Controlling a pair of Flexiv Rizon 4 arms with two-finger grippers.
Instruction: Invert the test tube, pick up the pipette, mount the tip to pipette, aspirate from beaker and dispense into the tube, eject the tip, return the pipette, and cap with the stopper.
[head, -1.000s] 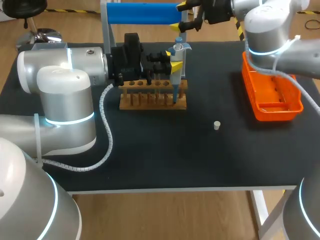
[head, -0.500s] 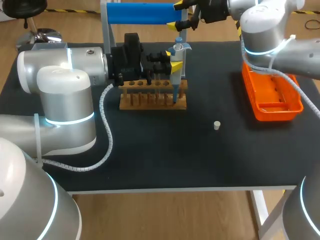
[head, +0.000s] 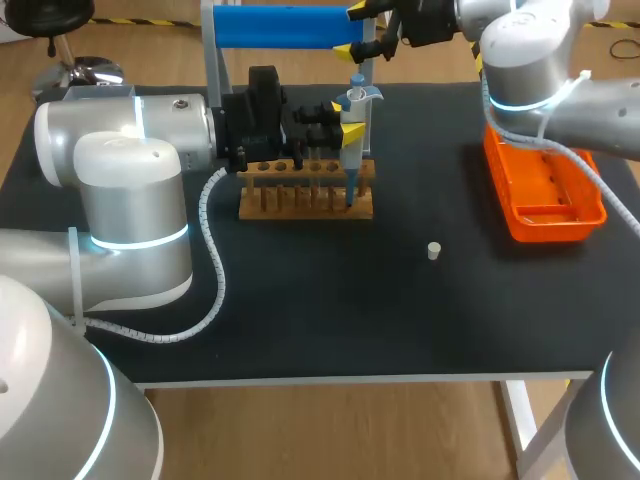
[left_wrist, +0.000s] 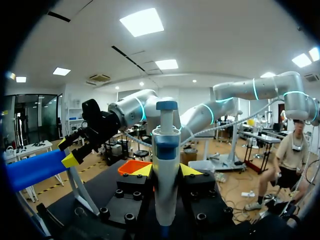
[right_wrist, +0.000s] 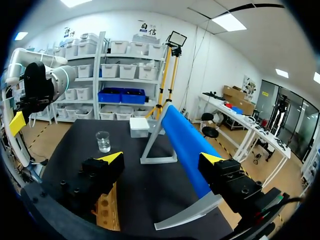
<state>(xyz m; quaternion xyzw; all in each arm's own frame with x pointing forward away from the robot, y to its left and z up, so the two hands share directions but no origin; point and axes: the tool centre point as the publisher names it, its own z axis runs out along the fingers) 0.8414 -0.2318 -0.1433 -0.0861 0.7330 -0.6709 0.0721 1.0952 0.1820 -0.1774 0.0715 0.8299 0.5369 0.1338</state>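
Observation:
A white and blue pipette (head: 355, 125) stands upright in my left gripper (head: 349, 118), which is shut on its body. Its lower end hangs in the air, in front of the right end of the wooden tube rack (head: 300, 195) in the head view. In the left wrist view the pipette (left_wrist: 165, 165) fills the gap between the yellow fingertips (left_wrist: 142, 170). My right gripper (head: 358, 32) is open at the far edge, beside the right end of the blue bar (head: 285, 27). In the right wrist view the blue bar (right_wrist: 181, 142) runs ahead of my right gripper (right_wrist: 162, 159). A glass beaker (right_wrist: 103, 141) stands farther off. A small white stopper (head: 433, 250) lies on the mat.
An orange tray (head: 545, 190) sits at the table's right side. A white box (right_wrist: 139, 127) stands near the beaker beyond the grey stand. My left arm's cable (head: 210, 270) loops over the mat left of the rack.
The right gripper has shifted slightly left and away along the blue bar, then held still. The left arm and the pipette have not moved.

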